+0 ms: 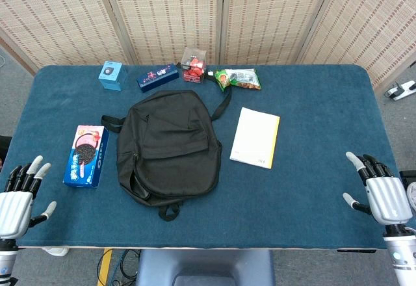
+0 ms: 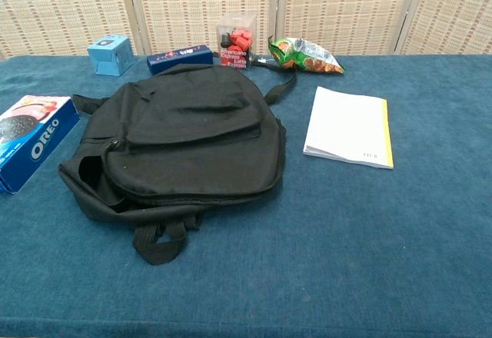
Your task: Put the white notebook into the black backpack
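Note:
The white notebook [image 1: 255, 137] [image 2: 350, 127], with a yellow strip along its right edge, lies flat on the blue table right of centre. The black backpack [image 1: 168, 149] [image 2: 181, 140] lies flat to its left, its opening facing the table's near left. My left hand [image 1: 18, 200] hovers at the near left corner, fingers spread and holding nothing. My right hand [image 1: 379, 190] is at the near right corner, fingers likewise apart and empty. Both hands are far from the notebook and appear only in the head view.
An Oreo box [image 1: 86, 155] [image 2: 31, 140] lies left of the backpack. Along the far edge stand a light blue box [image 1: 111, 75], a dark blue box [image 1: 157, 77], a clear box of red items [image 1: 194, 65] and a snack bag [image 1: 239, 78]. Woven screens stand behind.

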### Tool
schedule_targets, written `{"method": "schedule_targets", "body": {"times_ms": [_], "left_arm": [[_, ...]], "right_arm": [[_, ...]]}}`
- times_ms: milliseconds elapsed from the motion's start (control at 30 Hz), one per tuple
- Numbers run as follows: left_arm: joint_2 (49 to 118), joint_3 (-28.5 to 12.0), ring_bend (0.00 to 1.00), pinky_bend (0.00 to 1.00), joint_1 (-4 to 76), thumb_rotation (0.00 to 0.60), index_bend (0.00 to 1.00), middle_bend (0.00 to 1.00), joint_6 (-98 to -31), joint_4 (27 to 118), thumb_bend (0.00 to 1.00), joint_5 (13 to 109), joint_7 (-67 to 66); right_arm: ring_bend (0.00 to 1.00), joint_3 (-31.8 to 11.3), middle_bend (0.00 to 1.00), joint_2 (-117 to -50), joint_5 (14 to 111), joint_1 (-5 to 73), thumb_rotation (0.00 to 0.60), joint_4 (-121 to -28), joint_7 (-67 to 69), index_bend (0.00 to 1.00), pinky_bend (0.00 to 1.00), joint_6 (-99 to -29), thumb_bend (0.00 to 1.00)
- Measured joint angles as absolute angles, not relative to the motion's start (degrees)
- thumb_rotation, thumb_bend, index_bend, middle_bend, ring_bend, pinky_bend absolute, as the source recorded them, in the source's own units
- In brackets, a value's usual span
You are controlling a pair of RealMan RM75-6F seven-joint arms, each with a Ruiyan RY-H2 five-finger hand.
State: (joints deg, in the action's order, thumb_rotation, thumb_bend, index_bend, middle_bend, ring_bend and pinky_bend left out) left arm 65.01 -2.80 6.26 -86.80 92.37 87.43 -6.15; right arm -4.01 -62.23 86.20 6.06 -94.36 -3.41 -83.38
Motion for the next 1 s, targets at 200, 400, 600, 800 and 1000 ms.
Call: {"method": "schedule_targets", "body": {"times_ms": [200, 400, 600, 800, 1000], "left_arm": [[65.0, -2.7, 0.04, 0.00, 6.4, 0.600, 0.11, 0.00, -86.6, 92.5, 0.29, 87.6, -6.3], [65.1, -2.7, 0.04, 0.00, 6.3, 0.600, 0.11, 0.00, -86.9, 92.6, 0.29, 87.8, -6.4], [65.2, -2.8, 0.04, 0.00, 6.4, 0.600, 0.11, 0.00, -86.7, 92.6, 0.29, 87.5, -6.5], [65.6, -2.5, 0.04, 0.00, 6.1, 0.600, 0.11, 0.00, -86.9, 92.5, 0.29, 87.5, -6.5], [65.6, -2.3, 0.04, 0.00, 5.6, 0.600, 0.11, 0.00, -87.1, 92.7, 0.29, 87.2, -6.8]], "right_arm": [[0.11, -3.9, 0.20, -61.9, 86.3, 5.4, 0.600, -94.5, -3.2, 0.11, 0.21, -84.3, 0.15], [0.11, -4.0, 0.20, -62.0, 87.0, 5.8, 0.600, -93.9, -2.9, 0.11, 0.21, -84.4, 0.15], [0.11, -4.6, 0.20, -62.0, 86.8, 7.2, 0.600, -93.2, -3.6, 0.11, 0.21, -82.7, 0.15], [0.11, -5.4, 0.20, -62.3, 87.0, 10.7, 0.600, -92.0, -4.4, 0.11, 0.21, -78.2, 0.18], [0.11, -6.1, 0.20, -64.6, 87.4, 16.0, 0.600, -88.0, -4.4, 0.11, 0.21, -72.0, 0.20]]}}
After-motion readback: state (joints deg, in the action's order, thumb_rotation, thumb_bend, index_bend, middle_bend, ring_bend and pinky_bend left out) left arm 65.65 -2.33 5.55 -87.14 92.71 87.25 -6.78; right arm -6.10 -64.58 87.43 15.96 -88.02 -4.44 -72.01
